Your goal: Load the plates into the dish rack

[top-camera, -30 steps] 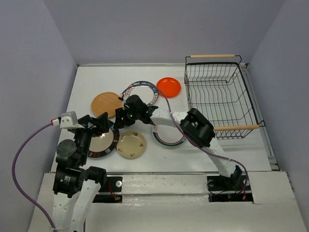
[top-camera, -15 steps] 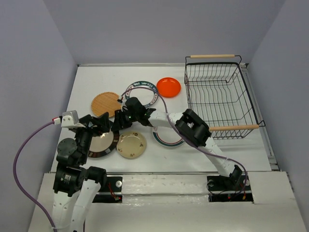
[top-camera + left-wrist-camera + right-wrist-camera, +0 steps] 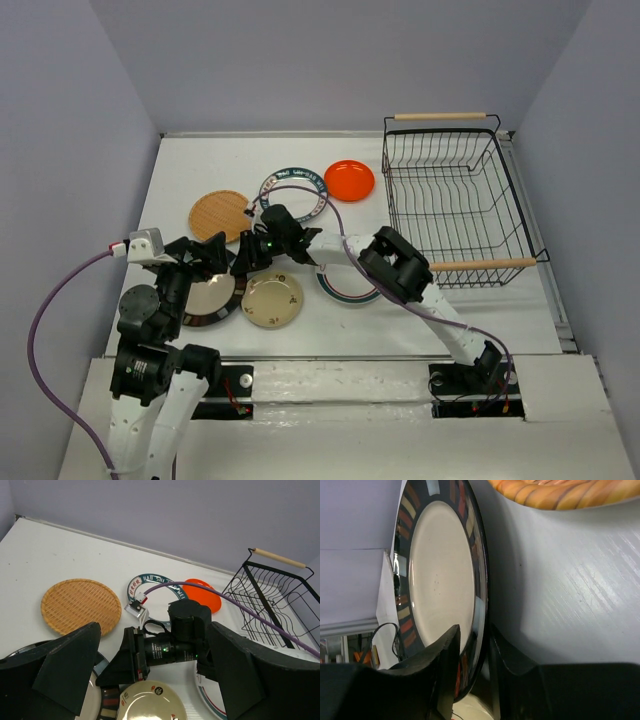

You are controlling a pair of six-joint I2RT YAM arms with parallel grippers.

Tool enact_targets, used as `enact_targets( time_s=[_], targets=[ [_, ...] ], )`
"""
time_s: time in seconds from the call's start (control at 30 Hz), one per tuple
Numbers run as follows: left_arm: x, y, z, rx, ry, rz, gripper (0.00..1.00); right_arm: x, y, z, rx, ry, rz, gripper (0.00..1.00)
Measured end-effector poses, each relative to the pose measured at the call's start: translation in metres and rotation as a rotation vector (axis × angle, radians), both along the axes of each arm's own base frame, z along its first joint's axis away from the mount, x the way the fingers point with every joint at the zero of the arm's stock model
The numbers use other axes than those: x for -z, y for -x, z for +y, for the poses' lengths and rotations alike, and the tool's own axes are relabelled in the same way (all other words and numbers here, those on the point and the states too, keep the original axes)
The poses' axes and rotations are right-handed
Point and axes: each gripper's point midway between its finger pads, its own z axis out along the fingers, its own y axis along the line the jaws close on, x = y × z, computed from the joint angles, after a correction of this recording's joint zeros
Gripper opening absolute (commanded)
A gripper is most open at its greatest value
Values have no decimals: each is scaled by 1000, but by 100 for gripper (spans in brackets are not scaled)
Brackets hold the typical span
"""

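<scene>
The cream plate with a dark rim (image 3: pixel 208 295) (image 3: pixel 440 575) lies at the front left. My right gripper (image 3: pixel 238 262) (image 3: pixel 475 630) reaches left to it and is closing on its near rim, one finger over the face and one under the edge. My left gripper (image 3: pixel 205 255) (image 3: pixel 154 630) hangs wide open above that plate, holding nothing. Around them lie the woven tan plate (image 3: pixel 222 215), the beige plate (image 3: pixel 272 299), the orange-red plate (image 3: pixel 349 180), a white plate with a dark patterned rim (image 3: pixel 293 190), and a striped-rim white plate (image 3: pixel 350 285) partly under the right arm. The dish rack (image 3: pixel 455 200) holds no plates.
The right arm (image 3: pixel 400 265) stretches across the middle of the table over the striped plate. A purple cable (image 3: pixel 330 205) loops above the patterned plate. Grey walls close in the table on three sides, and the rack sits against the right wall.
My right gripper has slid left to the cream plate, and its jaws have narrowed around the dark rim. The left arm has stayed still and open.
</scene>
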Motion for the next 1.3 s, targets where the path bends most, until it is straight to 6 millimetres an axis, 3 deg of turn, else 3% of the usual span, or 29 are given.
enact_targets(
  time_s=[0.3, 0.53, 0.77, 1.0, 1.3],
  targets=[
    [-1, 0, -1, 6, 0, -5, 99, 5, 6, 1, -4, -10, 78, 7],
    [-4, 0, -1, 5, 3, -16, 99, 2, 9, 3, -7, -24, 110, 7],
    [-5, 0, 0, 0, 4, -19, 99, -15, 5, 7, 1, -70, 88, 7],
    [-6, 2, 4, -22, 7, -25, 99, -72, -9, -14, 65, -92, -33, 7],
    [-7, 5, 11, -57, 15, -36, 99, -182, -65, -97, 250, -182, -193, 7]
  ],
)
